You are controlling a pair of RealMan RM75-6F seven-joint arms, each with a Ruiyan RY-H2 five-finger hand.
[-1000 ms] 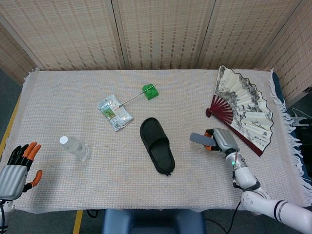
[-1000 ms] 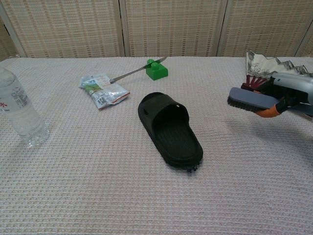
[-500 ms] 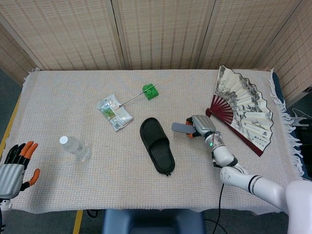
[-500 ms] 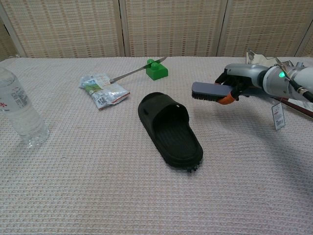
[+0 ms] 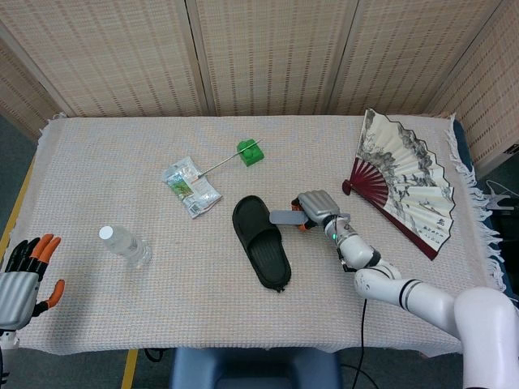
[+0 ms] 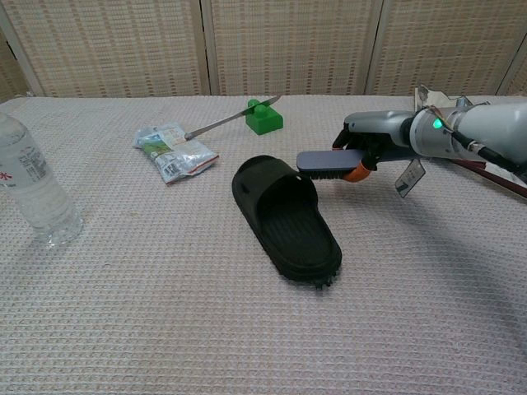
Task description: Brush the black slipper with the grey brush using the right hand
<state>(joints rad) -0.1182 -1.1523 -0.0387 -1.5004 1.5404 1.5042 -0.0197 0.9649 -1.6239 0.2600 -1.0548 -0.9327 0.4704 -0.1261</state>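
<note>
On the woven tablecloth, my right hand grips the grey brush just beside the black slipper at mid-table. If I press down off-centre, the light slipper could skid away.

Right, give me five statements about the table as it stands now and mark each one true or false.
1. The right hand holds the grey brush with dark bristles. True.
2. The black rubber slipper lies upside down, sole up. False: its footbed and strap face up.
3. The clear plastic water bottle with a white cap stands beside the painted paper folding fan. False: the bottle is near the left side of the table, the fan at the right.
4. The left hand holds nothing and rests at the table's near left corner. True.
5. The green toy block sits inside the slipper. False: it lies on the cloth behind the slipper.
</note>
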